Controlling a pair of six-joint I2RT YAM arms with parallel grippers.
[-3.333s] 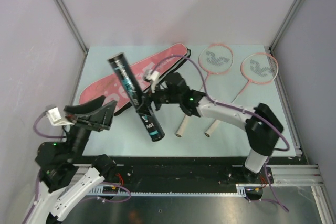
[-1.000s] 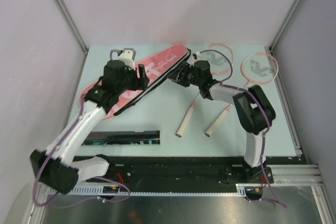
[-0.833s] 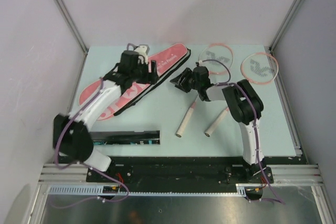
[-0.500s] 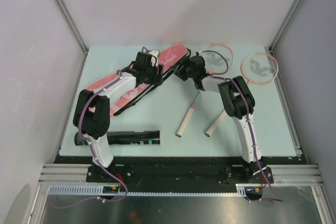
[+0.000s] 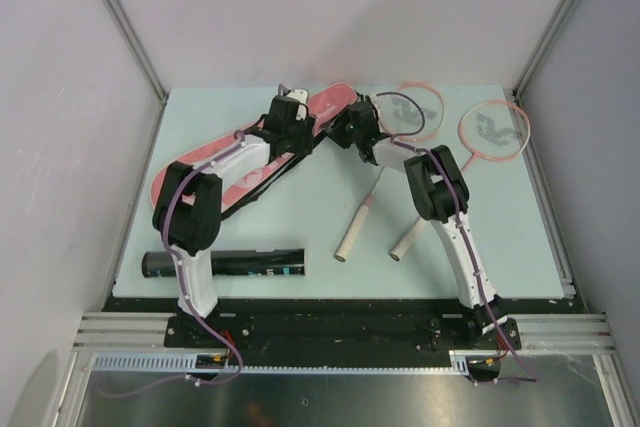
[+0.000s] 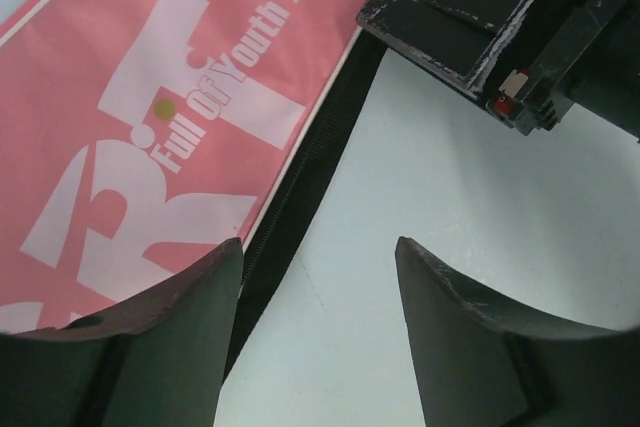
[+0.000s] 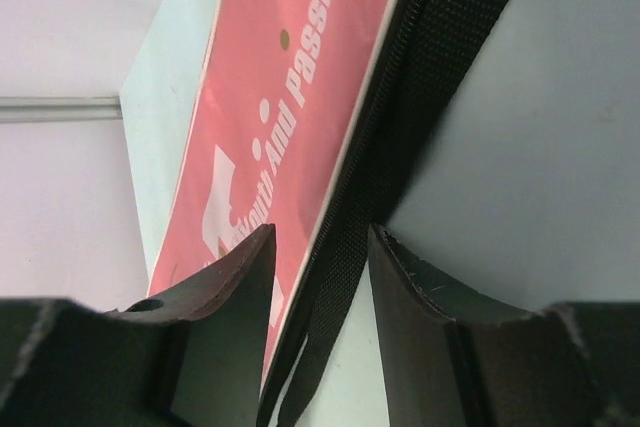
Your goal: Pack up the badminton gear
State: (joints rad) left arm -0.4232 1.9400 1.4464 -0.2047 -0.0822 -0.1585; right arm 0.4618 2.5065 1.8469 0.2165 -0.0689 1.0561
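Tube (image 5: 225,264) apart, rackets (image 5: 493,133) just R of bag (image 5: 335,103).

The left arm (image 5: 190,212) and right arm (image 5: 440,197) are both reaching far out to the pink bag (image 5: 335,104). The left gripper (image 5: 303,135) is hovering over the bag's black edge with jaws parted. The right gripper (image 5: 345,132) is facing it, jaws apart and straddling that same edge.

Your left arm (image 5: 236,159) and right arm (image 5: 462,257): white shells, black joints, purple cables (image 5: 166,209) looped alongside. Left pincer (image 6: 318,247) fingers (image 6: 150,347) matte black, edges scuffed.
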